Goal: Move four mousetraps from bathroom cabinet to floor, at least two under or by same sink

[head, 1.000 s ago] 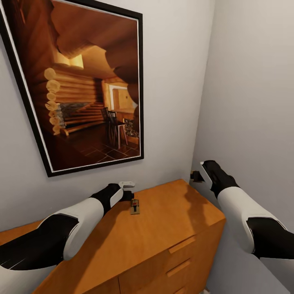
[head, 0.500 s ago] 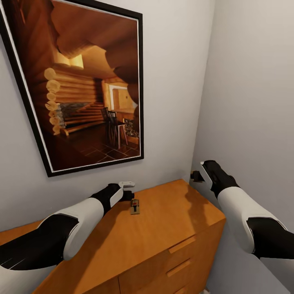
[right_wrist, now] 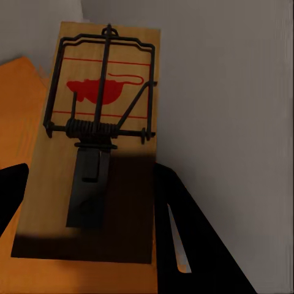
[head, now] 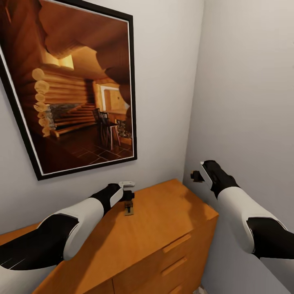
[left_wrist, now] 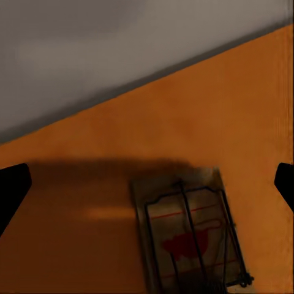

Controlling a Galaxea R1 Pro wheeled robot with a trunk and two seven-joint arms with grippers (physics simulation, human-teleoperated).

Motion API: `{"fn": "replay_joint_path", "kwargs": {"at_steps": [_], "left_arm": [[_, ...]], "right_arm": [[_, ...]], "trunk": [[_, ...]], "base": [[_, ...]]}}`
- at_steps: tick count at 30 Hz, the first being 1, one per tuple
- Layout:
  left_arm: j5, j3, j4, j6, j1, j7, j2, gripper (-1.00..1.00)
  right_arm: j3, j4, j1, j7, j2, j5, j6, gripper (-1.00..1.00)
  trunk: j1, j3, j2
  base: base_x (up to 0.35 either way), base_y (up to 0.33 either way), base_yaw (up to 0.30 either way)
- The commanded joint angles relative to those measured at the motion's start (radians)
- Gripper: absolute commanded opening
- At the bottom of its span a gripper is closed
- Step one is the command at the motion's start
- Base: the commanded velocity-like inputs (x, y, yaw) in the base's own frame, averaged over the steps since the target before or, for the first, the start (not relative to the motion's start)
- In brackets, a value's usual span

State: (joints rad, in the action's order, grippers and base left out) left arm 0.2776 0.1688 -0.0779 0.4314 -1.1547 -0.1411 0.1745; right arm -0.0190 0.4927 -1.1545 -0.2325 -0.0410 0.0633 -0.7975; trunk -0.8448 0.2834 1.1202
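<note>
We hold one mousetrap (right_wrist: 92,153) pinched in our right gripper (head: 197,176) at three o'clock, clear of the cabinet (head: 163,228), while our left gripper (head: 128,195), fingers spread, hovers over a second mousetrap (head: 129,210) lying flat, presumably to grab it.

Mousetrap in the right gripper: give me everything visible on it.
The mousetrap is a flat, pale wooden rectangle printed with a red mouse silhouette and red lines, carrying a dark wire bar, coil spring and dark metal tab. It is clamped in the right gripper, off the cabinet, near the grey corner wall.
</note>
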Motion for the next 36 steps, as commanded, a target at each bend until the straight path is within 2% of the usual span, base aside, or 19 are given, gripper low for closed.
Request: {"fn": "replay_joint_path", "kwargs": {"at_steps": [1,22,36], "left_arm": [[0.011,0.008,-0.002,0.005,0.000,-0.005,0.000,1.00],[0.011,0.008,-0.002,0.004,0.000,-0.004,0.000,1.00],[0.011,0.009,-0.002,0.005,0.000,-0.004,0.000,1.00]], "right_arm": [[-0.002,0.001,-0.001,-0.009,0.000,0.009,-0.003,-1.00],[-0.003,0.001,-0.001,-0.005,0.000,0.009,-0.003,-1.00],[-0.003,0.001,-0.001,-0.004,0.000,0.007,-0.003,-1.00]], "trunk": [[0.000,0.001,0.001],[0.000,0.000,0.001],[0.000,0.000,0.001]], "base": [[0.000,0.000,-0.110],[-0.001,-0.001,-0.016],[-0.071,-0.066,0.000]]}}
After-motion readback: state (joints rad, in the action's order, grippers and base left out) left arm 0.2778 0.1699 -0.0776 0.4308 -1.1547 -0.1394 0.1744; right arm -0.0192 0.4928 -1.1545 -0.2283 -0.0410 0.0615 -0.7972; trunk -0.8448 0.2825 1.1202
